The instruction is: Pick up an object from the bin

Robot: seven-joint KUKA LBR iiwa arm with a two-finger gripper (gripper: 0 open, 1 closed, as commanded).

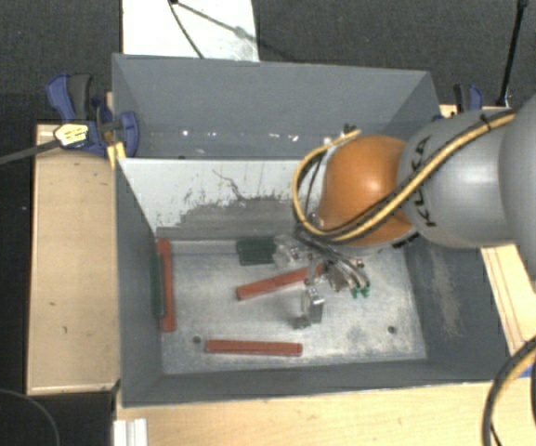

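Note:
My gripper [310, 307] hangs low over the middle of the bin floor, under the arm's orange dome. A red-brown stick [270, 286] lies slanted on the floor, and its right end reaches right up to the gripper. Whether the gripper touches the stick is hidden by the gripper's own body. Just behind the stick's left end, near the back wall, rests a dark green block [255, 249].
A second red-brown stick [254, 347] lies flat near the front wall. A third red-brown stick [166, 286] lies along the left wall with a thin dark green strip [155, 282] beside it. The arm and dome cover the bin's back right.

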